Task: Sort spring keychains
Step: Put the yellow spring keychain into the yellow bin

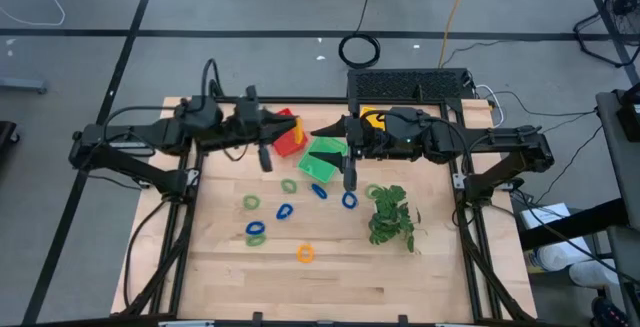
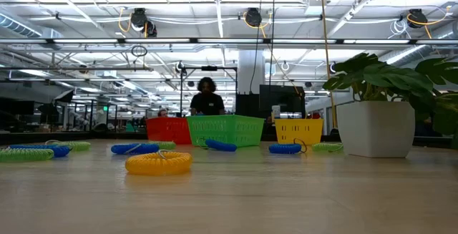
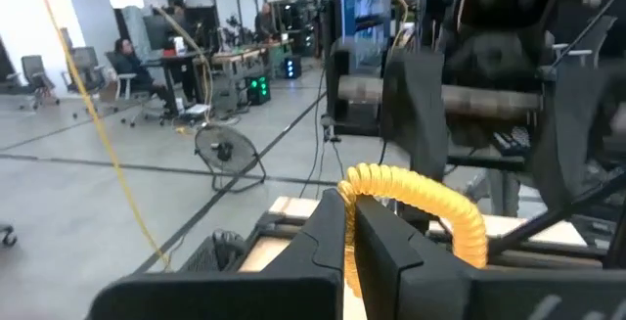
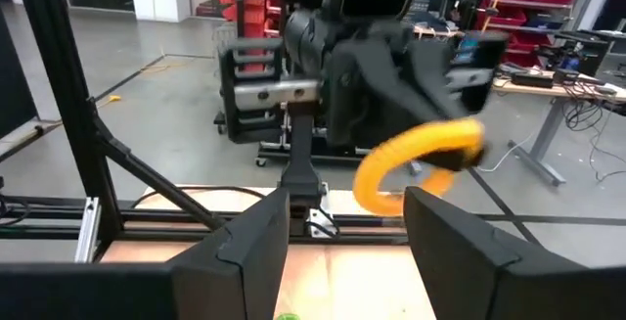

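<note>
L gripper [image 3: 349, 224] pinching yellow keychain [image 3: 430, 203]; R gripper [image 4: 342, 232] agape.

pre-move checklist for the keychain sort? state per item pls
1. Left gripper shut on the yellow keychain: ok.
2. Right gripper open and holding nothing: ok.
3. Red basket, green basket and yellow basket upright at the table's back: ok.
4. Clearance between the two grippers, which face each other over the baskets: cannot tell.
5. Table cleared of loose keychains: not ok, several lie on the wood.
6. Potted plant out of the left arm's path: ok, it lies on the right arm's side.
</note>
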You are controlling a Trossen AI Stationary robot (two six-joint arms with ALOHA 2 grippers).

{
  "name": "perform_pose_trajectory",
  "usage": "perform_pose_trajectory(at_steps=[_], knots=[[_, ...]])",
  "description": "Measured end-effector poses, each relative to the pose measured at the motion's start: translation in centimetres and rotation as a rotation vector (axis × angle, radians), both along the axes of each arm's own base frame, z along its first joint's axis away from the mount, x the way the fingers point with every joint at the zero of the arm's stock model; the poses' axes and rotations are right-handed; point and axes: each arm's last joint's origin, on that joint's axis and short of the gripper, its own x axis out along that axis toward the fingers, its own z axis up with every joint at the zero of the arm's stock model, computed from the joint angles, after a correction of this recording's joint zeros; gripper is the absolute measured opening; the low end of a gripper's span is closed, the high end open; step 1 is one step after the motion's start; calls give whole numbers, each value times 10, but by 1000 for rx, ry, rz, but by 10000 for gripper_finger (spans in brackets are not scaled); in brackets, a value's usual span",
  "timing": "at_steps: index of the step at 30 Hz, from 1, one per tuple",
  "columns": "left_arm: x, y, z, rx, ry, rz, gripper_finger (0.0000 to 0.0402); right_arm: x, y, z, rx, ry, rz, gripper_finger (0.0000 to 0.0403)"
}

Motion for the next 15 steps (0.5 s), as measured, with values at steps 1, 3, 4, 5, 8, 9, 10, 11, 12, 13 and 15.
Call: perform_pose_trajectory(at_steps=[1, 3, 4, 5, 8, 9, 10, 11, 12, 13, 15], knots=[[4, 1, 3, 4, -3, -5, 7, 0, 0, 1, 1, -8, 0, 192], [15, 2, 7, 7, 1, -15, 7, 0, 0, 2, 2, -22, 0, 192], [19, 2, 9, 8, -1, -17, 7, 0, 0, 2, 4, -23, 0, 192], [23, 2, 8, 8, 8, -18, 7, 0, 0, 2, 5, -22, 0, 192], [33, 2, 11, 8, 3, -25, 7, 0, 0, 2, 4, -16, -2, 192], [34, 1, 11, 8, 2, -35, 7, 0, 0, 2, 4, -17, -2, 192], [35, 1, 12, 8, -1, -42, 7, 0, 0, 2, 5, -18, -3, 192], [36, 1, 13, 8, -2, -43, 7, 0, 0, 2, 5, -18, -3, 192], [36, 1, 13, 8, -1, -42, 7, 0, 0, 2, 5, -17, -2, 190], [36, 1, 12, 8, 2, -42, 7, 0, 0, 2, 5, -16, -2, 188], [36, 1, 12, 3, 1, -42, 7, 0, 0, 1, 5, -15, -1, 177]])
